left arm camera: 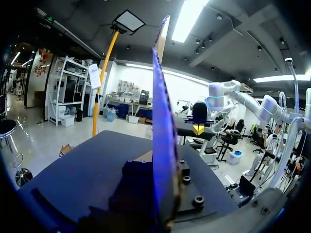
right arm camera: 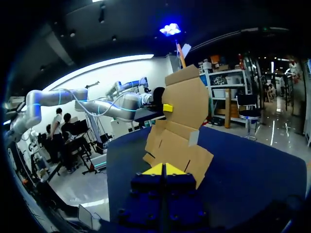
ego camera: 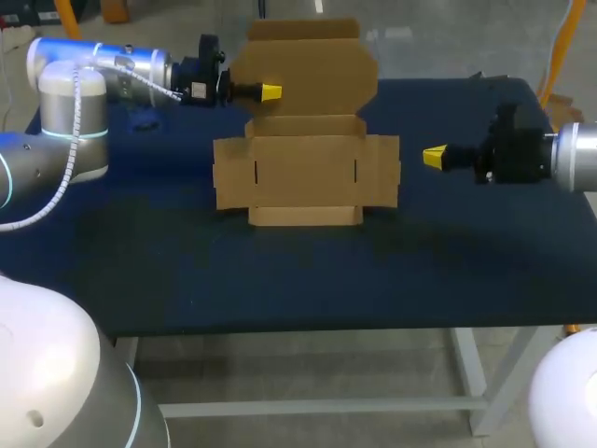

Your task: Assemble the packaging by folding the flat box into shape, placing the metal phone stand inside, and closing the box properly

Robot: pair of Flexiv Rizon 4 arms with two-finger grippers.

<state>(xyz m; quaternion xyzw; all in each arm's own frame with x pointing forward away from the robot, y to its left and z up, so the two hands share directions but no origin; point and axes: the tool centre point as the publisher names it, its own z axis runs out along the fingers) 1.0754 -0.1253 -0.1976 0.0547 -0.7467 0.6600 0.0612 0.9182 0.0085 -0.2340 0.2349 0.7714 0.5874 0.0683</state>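
The box (ego camera: 305, 173) is matt brown cardboard with raw cut edges. The desk (ego camera: 280, 280) top is matt, dark blue and cloth-like. The left arm (ego camera: 65, 103) shells are glossy white and silver. The left tool (ego camera: 270, 92) and right tool (ego camera: 434, 157) have matt black bodies and smooth yellow tips.

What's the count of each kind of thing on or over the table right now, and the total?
Boxes: 1, the cardboard box, partly folded
End effectors: 2, the left end effector and the right end effector
Total: 3
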